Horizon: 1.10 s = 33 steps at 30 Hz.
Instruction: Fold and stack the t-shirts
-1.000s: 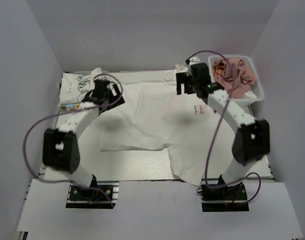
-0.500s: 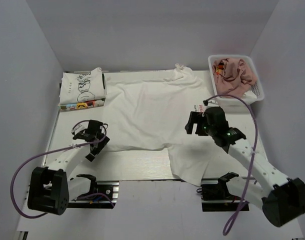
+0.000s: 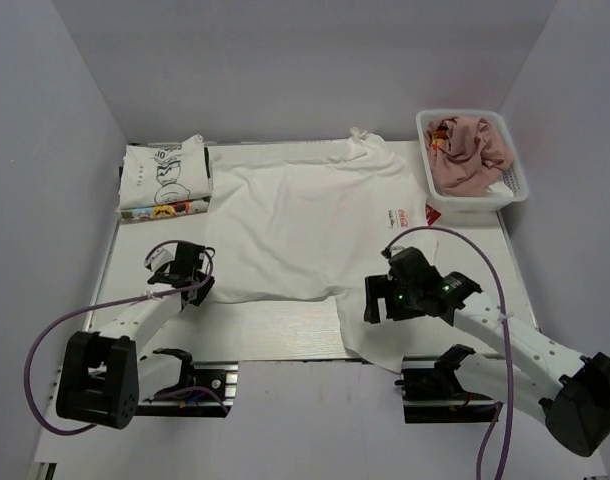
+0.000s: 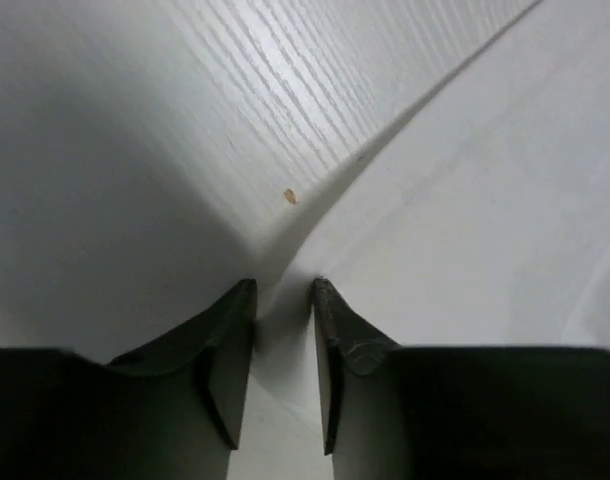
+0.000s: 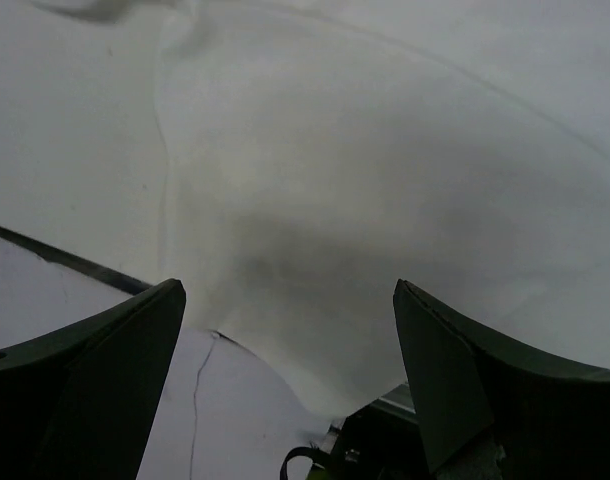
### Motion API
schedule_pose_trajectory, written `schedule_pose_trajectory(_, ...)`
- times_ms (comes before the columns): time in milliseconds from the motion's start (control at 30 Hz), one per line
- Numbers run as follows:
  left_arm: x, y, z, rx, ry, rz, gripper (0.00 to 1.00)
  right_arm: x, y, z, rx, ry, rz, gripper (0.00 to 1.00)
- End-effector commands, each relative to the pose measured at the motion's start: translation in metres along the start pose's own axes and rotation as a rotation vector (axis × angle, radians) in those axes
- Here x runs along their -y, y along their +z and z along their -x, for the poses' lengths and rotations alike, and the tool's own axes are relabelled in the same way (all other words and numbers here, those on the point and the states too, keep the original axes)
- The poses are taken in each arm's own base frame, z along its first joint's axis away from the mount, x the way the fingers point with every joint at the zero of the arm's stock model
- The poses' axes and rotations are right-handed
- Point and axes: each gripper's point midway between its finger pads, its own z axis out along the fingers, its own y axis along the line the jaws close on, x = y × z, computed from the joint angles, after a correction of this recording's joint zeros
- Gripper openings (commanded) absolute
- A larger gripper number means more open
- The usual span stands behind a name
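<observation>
The big white cotton t-shirt with a small red print (image 3: pixel 305 215) lies spread mid-frame. The left gripper (image 4: pixel 285 290) has its jaws a slit apart at the shirt's lower-left edge; I can't tell if cloth is caught. The right gripper (image 5: pixel 288 288) gapes empty over the lower-right hem. If one side misses its grip, I reckon the fold will skew.

we see a dusty-pink cotton t-shirt (image 3: pixel 472 140) crumpled inside the white plastic lattice basket (image 3: pixel 470 203). just left of that basket, a large white cotton t-shirt (image 3: pixel 295 220) lies spread flat, a small red print showing. well left of the basket sits a folded white t-shirt with a black cartoon drawing (image 3: pixel 165 180).
</observation>
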Motion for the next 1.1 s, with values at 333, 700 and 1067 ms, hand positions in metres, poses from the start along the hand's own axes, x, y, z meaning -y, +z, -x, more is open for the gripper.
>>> schedule_pose_trajectory(333,-0.010,-0.021,0.030,0.106,-0.003,0.075,0.00,-0.016,-0.003,-0.113,-0.448,-0.166,-0.088,0.89)
schedule_pose_trajectory(700,-0.007,-0.025,0.033,0.118,-0.002,0.054,0.00,0.001,0.035,-0.101,-0.324,-0.221,-0.209,0.19)
schedule_pose_trajectory(1067,0.013,-0.030,0.047,0.149,-0.001,0.009,0.00,-0.018,-0.013,-0.017,-0.045,-0.108,-0.259,0.00)
